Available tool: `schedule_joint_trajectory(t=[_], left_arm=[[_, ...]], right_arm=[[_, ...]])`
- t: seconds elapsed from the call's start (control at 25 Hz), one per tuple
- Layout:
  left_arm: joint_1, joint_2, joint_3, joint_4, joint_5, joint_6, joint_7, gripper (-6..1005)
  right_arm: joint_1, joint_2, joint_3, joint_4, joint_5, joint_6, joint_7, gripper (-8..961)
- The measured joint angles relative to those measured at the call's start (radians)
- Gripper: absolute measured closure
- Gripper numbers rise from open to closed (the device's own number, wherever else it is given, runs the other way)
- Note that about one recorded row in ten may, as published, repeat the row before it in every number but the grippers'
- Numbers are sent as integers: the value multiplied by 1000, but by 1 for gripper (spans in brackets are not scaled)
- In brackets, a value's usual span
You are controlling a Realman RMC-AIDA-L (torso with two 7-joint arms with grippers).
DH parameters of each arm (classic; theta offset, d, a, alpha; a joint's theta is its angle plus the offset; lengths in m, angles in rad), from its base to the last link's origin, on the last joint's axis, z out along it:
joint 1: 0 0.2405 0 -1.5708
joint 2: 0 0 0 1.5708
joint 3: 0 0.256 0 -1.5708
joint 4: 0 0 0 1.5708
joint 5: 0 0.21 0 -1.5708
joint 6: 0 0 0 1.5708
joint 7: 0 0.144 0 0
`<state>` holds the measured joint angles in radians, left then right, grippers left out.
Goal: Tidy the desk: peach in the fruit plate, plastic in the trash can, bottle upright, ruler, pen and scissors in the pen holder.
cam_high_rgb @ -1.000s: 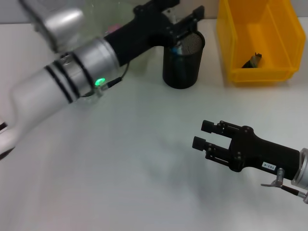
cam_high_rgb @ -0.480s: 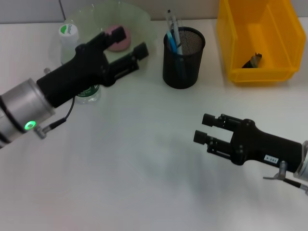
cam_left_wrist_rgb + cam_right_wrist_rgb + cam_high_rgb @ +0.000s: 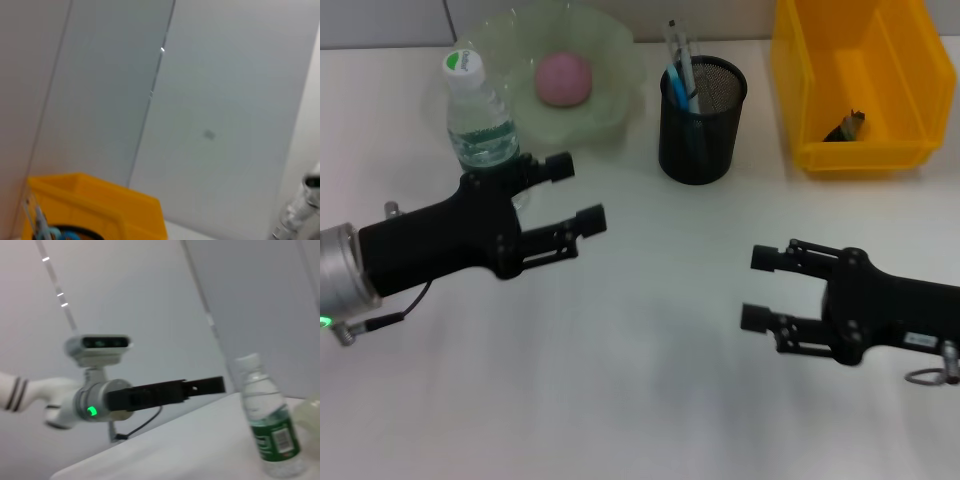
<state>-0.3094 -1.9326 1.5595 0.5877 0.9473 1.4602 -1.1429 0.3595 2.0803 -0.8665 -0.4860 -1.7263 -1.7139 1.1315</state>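
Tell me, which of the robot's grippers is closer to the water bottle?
The left. The left gripper hangs open right beside the upright water bottle, nearly touching it. The right gripper hangs open far across the table, over bare surface.

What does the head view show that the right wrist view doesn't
Only the head view shows the peach lying in the fruit plate, the pen holder with pens standing in it, the yellow trash can with a small dark scrap inside, and the right gripper, open above the table. Only the right wrist view shows the wrist camera unit on the left arm. Both show the bottle standing upright and the left gripper, which is open in the head view.
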Motion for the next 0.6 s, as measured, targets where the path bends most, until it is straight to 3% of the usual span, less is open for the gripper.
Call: schedule_joint_trajectory(t=[0.04,0.16,0.24,0.6], left_arm=[[2,1,-47,0,78,31,-25,183],[4,-2,-74,-1,150,51,-33,183],[9,-16,-93,3,233,59,-30,183],[16,-36,-105,5,317,67,-28,184]], right_arm=[[-21,1,0,-57,-16,-52,-8,322],[-43,2,-1,-111,-23,-102,-25,248],[-62,2,0,-170,-23,-169,-40,199],[-59,2,-2,-252,-99,-200,-40,199]])
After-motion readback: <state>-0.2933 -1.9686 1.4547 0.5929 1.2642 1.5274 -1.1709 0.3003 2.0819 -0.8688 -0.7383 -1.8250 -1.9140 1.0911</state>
